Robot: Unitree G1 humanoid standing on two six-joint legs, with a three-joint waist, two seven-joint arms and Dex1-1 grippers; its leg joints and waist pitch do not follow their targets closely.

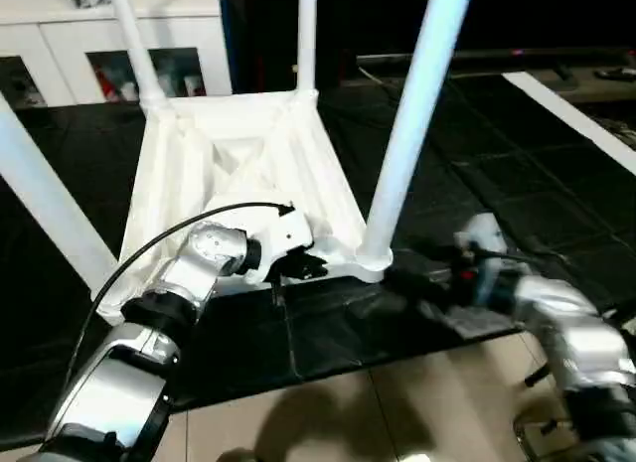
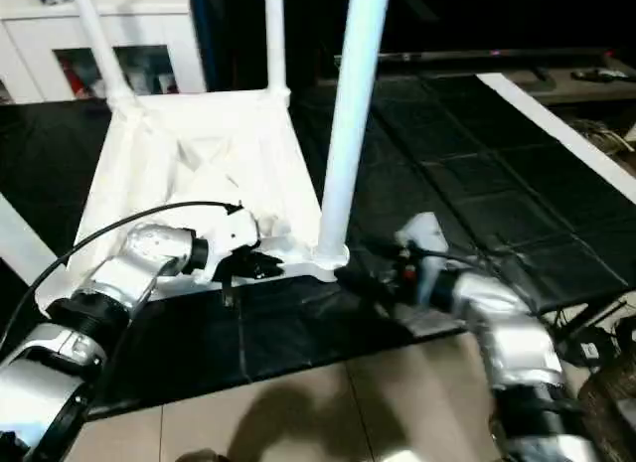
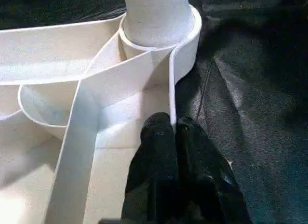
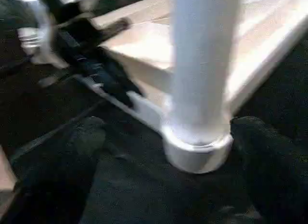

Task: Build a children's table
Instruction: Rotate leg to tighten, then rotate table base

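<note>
- Where the black mat (image 1: 497, 154) covers the work table, the children's table (image 1: 238, 154) lies upside down at about 11 o'clock in the head views, its ribbed underside facing up and its white legs rising from the corners.
- The near right leg (image 1: 412, 124) stands in its round corner socket, toward 1 o'clock.
- The left gripper (image 3: 172, 132) has its two black fingers pressed together on the thin white frame edge just beside that socket.
- The right gripper (image 4: 163, 151) stands wide apart, one finger on each side of the leg's base, touching nothing that can be made out.
- A white glass-door cabinet (image 1: 119, 45) stands at 10 o'clock behind the table.
</note>
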